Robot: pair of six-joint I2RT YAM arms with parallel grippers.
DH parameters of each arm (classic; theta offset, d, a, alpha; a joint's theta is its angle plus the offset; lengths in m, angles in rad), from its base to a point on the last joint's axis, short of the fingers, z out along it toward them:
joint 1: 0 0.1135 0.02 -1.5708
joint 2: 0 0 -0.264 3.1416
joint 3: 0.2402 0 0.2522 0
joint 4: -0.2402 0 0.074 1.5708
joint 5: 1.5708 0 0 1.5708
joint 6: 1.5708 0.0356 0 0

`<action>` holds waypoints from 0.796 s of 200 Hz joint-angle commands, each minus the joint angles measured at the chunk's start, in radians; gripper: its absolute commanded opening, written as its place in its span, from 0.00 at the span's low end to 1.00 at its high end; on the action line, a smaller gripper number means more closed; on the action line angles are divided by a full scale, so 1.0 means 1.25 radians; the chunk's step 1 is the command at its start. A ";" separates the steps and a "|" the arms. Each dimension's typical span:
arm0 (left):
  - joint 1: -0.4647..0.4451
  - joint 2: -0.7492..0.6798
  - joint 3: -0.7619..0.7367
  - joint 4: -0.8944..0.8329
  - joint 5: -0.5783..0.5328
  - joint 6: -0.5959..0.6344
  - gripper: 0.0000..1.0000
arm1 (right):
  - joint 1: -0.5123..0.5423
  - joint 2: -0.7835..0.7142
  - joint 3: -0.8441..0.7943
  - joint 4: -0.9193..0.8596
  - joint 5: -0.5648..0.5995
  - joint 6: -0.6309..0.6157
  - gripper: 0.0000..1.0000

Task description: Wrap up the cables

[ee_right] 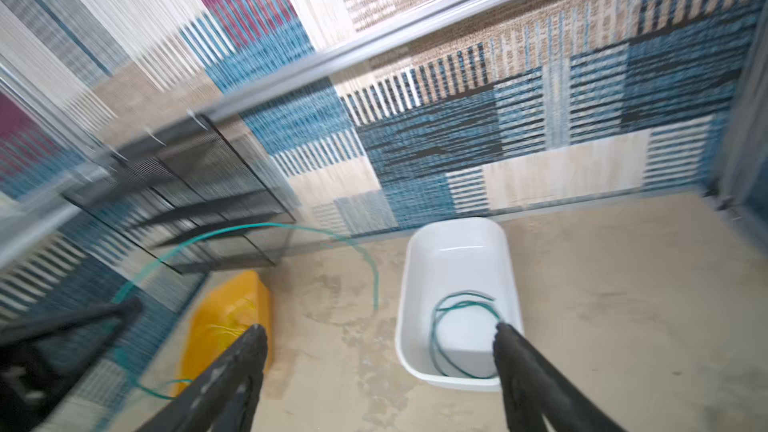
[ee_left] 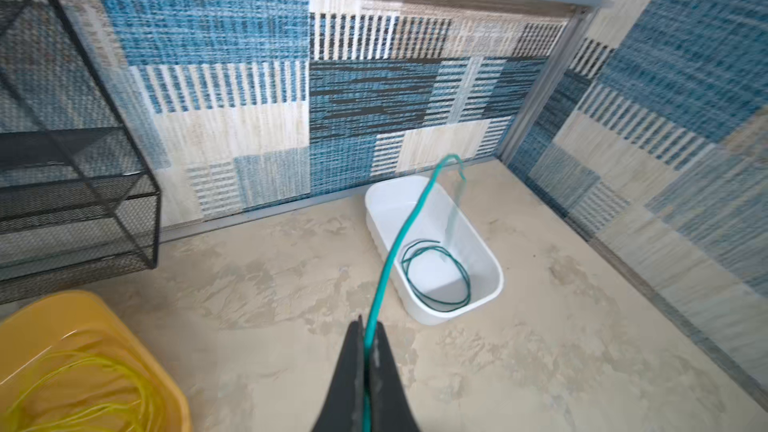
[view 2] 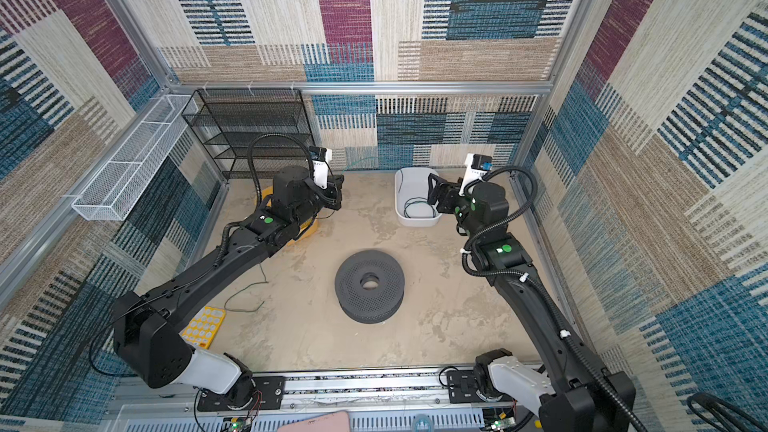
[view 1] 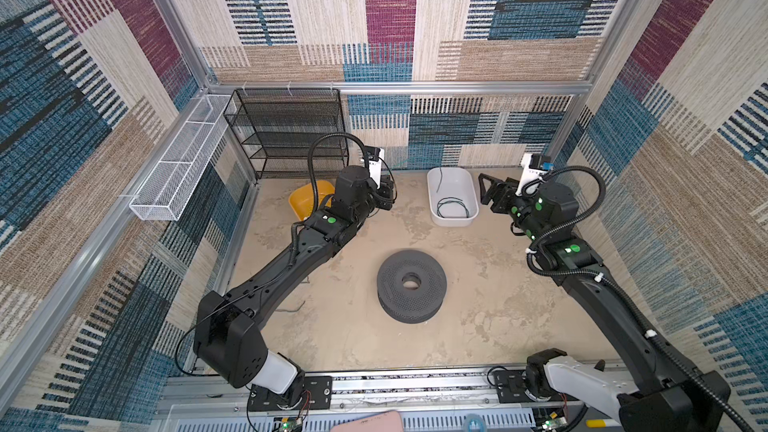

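The table [view 1: 353,338] is a mottled beige surface. It is boxed in by aluminium-framed walls covered in a patchwork weave of blue, cream, tan and maroon. Far left of the white tub [view 1: 455,222], a white wire basket [view 1: 174,168] hangs on the side wall. Next to it, a black mesh rack [view 1: 291,130] stands against the back wall. Closer to the white tub on that same side sits a yellow tub [ee_left: 83,326] with yellow wire [ee_left: 83,384] coiled inside. In front of the white tub lies a black perforated spool [view 1: 411,284]. The white tub itself stands by the back wall, and a coil of teal cable [ee_left: 468,284] lies flat on its floor.

The left pincer [ee_left: 368,338], left of the white tub, has its jaws pressed together on a strand of teal cable. The strand arcs upward and bends down over the tub, and its blurred tip probably hangs free above the coil. The right pincer [ee_right: 379,329], just right of the tub, has its jaws spread wide and holds nothing.
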 commanded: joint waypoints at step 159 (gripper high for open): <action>-0.001 -0.081 -0.268 0.499 0.186 -0.043 0.00 | -0.022 0.285 -0.238 0.889 -0.205 1.046 0.99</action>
